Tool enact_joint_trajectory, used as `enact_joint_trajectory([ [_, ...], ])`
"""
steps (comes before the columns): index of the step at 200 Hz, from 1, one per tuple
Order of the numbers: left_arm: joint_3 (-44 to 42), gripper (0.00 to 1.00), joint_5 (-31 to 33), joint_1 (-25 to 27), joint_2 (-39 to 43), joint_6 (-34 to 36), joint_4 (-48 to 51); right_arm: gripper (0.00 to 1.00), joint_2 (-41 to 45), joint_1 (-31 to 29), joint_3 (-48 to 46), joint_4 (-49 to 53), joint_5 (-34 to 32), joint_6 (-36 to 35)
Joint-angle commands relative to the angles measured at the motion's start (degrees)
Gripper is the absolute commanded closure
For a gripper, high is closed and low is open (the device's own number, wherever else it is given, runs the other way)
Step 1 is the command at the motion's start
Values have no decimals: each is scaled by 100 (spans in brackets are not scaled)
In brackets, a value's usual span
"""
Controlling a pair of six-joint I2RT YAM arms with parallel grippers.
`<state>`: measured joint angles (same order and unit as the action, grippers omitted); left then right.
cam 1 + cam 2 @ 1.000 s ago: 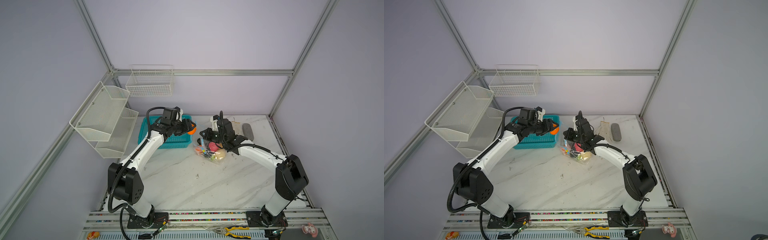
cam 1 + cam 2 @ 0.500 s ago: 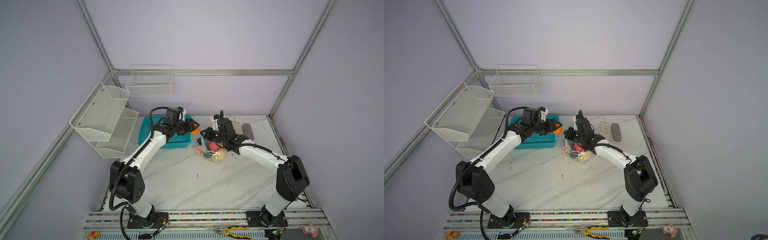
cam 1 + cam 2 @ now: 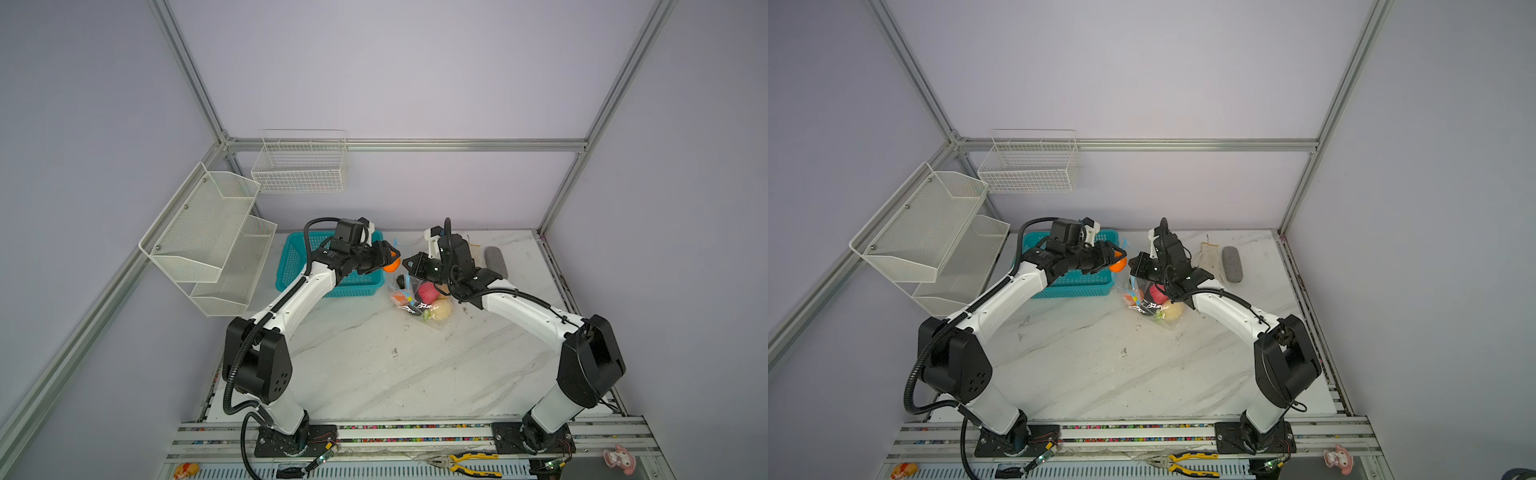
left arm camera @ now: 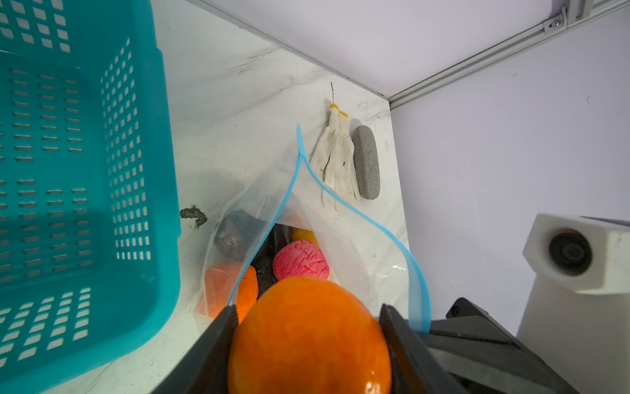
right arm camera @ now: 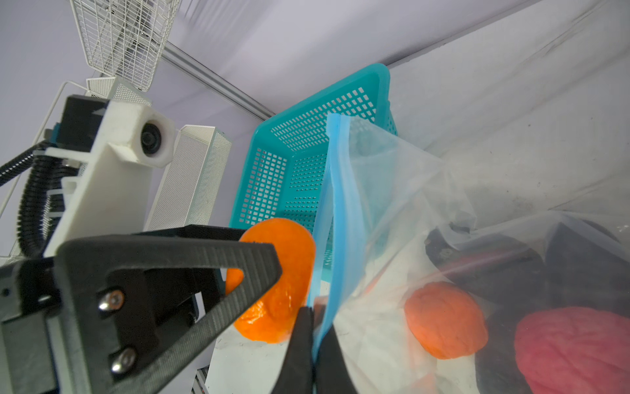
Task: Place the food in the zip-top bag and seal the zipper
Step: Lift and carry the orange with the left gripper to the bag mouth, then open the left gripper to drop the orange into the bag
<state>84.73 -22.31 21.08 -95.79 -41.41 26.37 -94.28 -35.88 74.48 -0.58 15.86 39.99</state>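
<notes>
My left gripper (image 4: 308, 310) is shut on an orange ball (image 4: 308, 341) of the food, held in the air just beside the bag's mouth in both top views (image 3: 392, 263) (image 3: 1118, 264). The clear zip-top bag (image 4: 327, 208) lies on the table with its mouth held up and open. My right gripper (image 5: 312, 310) is shut on the light-blue zipper (image 5: 335, 191) strip at one side of the mouth. Inside the bag lie a pink ball (image 4: 300, 261), another orange ball (image 5: 443, 317), a dark lump (image 4: 235, 232) and a cream ball (image 3: 442, 309).
A teal mesh basket (image 3: 299, 266) stands just left of the bag, under my left arm. A white glove (image 4: 335, 160) and a grey case (image 3: 494, 262) lie at the back right. White wire shelves (image 3: 208, 237) hang on the left wall.
My left gripper has carried the orange ball rightward from over the teal basket to the bag's mouth. The right gripper has kept its hold on the zipper strip.
</notes>
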Motion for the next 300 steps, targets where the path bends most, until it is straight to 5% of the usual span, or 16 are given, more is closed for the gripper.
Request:
enact_joint_trajectory([
  [1,-206,40,-47,28,9,-16,-211,100,243,28,176,-33,-42,42],
  [211,-433,40,158,199,-17,-420,-251,100,462,24,-69,-227,-48,93],
  [300,-257,27,399,341,-63,-280,-42,100,474,20,-194,-302,-30,105],
])
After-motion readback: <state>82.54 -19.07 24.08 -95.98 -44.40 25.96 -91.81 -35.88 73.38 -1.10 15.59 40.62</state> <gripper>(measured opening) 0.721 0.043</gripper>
